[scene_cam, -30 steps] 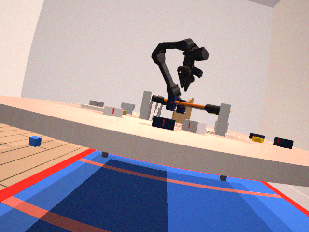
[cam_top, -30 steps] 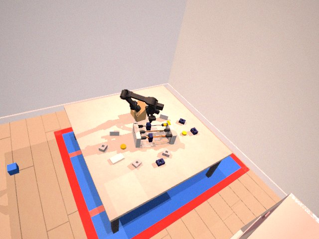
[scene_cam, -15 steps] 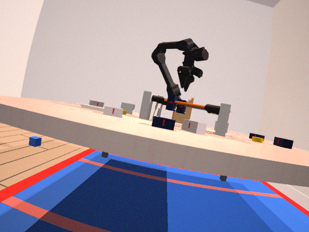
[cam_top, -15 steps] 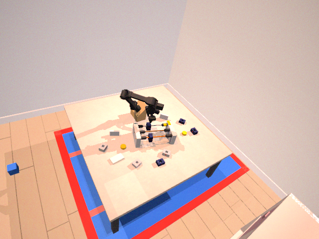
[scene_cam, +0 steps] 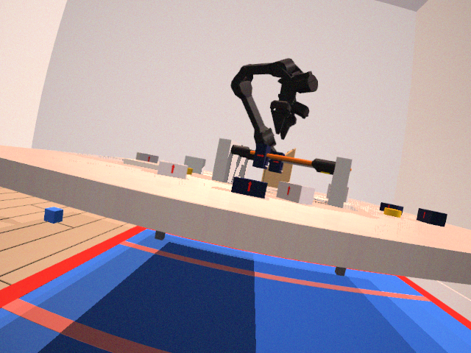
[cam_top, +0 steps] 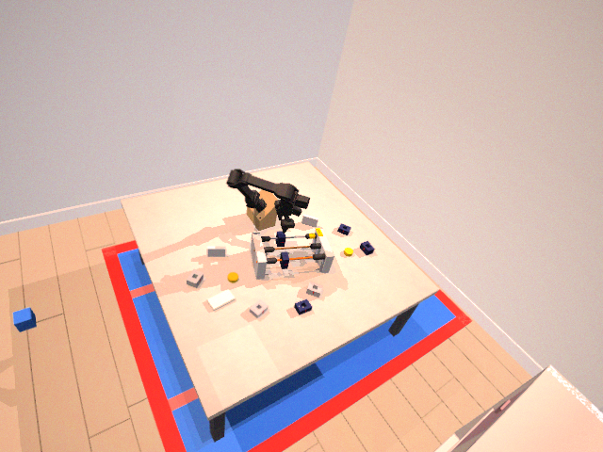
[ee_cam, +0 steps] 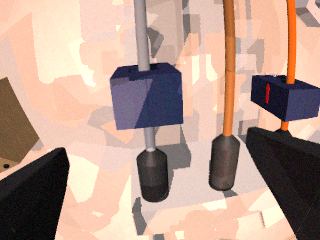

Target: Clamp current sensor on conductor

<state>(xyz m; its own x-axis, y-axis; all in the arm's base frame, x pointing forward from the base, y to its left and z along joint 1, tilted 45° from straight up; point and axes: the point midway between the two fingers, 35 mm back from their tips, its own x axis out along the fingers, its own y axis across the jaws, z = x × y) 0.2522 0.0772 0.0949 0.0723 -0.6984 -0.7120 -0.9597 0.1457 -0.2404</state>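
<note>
A grey rack [cam_top: 258, 265] [scene_cam: 221, 159] holds three conductors side by side: a grey one [cam_top: 296, 236] [ee_cam: 140, 20] and two orange ones [cam_top: 297, 247] [ee_cam: 228, 60] [scene_cam: 294, 159]. A navy split-core sensor [cam_top: 280, 237] [ee_cam: 146, 96] sits round the grey conductor. A second navy sensor [cam_top: 285, 260] [ee_cam: 286, 96] with a red arrow sits round the outer orange conductor. My gripper [cam_top: 287, 224] [scene_cam: 283, 131] [ee_cam: 159, 147] is open and empty. It hangs above the sensor on the grey conductor, near the conductors' black end caps. A small yellow piece [cam_top: 318, 232] sits at the rack's far end.
A tan box [cam_top: 261, 215] stands behind the rack by the arm's base. Loose navy blocks [cam_top: 343, 229] [cam_top: 366, 247] [cam_top: 302, 305], grey blocks [cam_top: 194, 279] [cam_top: 258, 309] [cam_top: 314, 289], yellow discs [cam_top: 233, 276] [cam_top: 349, 251] and a white plate [cam_top: 220, 299] lie around the rack.
</note>
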